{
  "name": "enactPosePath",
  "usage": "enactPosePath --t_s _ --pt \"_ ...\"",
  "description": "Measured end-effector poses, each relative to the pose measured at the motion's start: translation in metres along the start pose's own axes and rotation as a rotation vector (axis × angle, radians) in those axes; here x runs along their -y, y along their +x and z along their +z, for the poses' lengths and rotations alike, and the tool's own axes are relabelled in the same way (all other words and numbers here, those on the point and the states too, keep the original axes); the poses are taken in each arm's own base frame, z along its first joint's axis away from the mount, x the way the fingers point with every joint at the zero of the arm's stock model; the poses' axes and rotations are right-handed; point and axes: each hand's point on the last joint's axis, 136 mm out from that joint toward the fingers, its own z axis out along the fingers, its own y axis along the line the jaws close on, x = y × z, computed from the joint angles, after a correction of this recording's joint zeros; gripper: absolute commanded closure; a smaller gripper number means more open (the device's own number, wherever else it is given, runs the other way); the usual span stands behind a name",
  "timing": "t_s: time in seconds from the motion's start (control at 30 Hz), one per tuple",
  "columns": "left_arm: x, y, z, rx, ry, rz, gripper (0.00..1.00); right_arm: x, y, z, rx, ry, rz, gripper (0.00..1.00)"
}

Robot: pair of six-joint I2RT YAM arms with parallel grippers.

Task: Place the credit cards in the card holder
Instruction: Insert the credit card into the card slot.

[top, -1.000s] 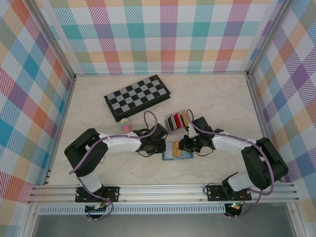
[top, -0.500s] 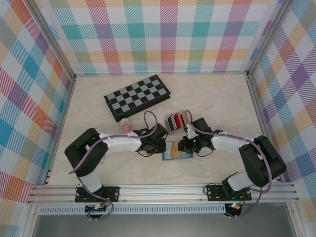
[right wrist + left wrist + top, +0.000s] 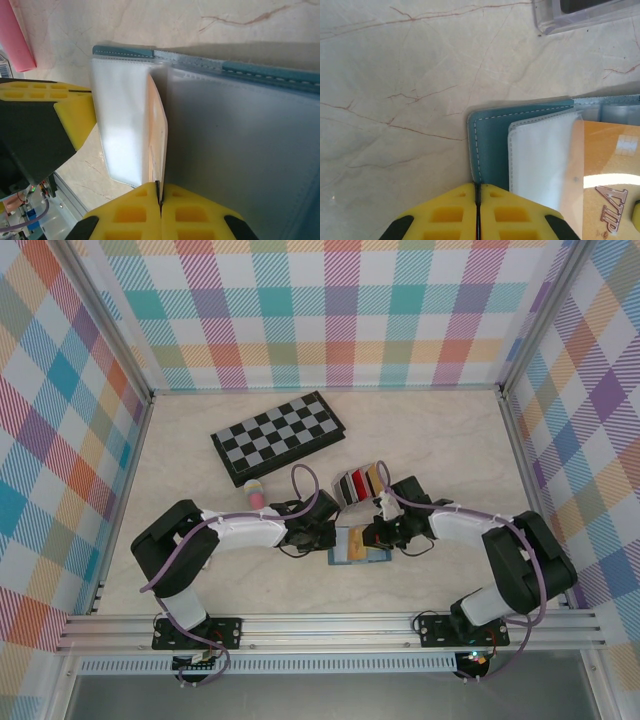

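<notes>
The teal card holder lies open on the table, its clear inner sleeves facing up. My right gripper is shut on a tan-yellow credit card, which stands on edge at the mouth of a sleeve. My left gripper is shut, its tips against the left edge of the card holder's cover. Whether it pinches that edge does not show. More credit cards, red, black and tan, stand in a small clear tray just behind.
A folded chessboard lies at the back left. A small pink and pastel object sits left of the tray. The metal rail runs along the near edge, and checked walls close in three sides.
My right gripper has hardly moved with the tan card, still over the card holder. The left gripper has stayed in place.
</notes>
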Motion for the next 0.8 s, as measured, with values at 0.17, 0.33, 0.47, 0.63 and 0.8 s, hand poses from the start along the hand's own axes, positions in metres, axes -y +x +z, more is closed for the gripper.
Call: enactPosePath --t_s 0.17,0.33,0.47,0.63,0.8 --pt "0.0 0.0 0.0 0.0 -0.001 0.0 0.93 -0.002 -0.001 0.009 -0.044 -0.033 0.022 0.91" --pt "0.0 0.0 0.0 -0.002 -0.002 0.0 0.93 -0.003 -0.002 0.01 -0.053 -0.038 0.03 0.84" --pt "0.0 0.0 0.0 -0.003 -0.004 0.0 0.93 0.002 -0.002 0.008 -0.05 0.004 0.043 0.71" --pt "0.0 0.0 0.0 -0.003 -0.005 -0.001 0.93 0.007 -0.004 -0.004 -0.01 0.082 0.043 0.64" --pt "0.0 0.0 0.0 -0.003 -0.005 -0.003 0.94 0.012 -0.008 -0.01 0.013 0.139 0.048 0.7"
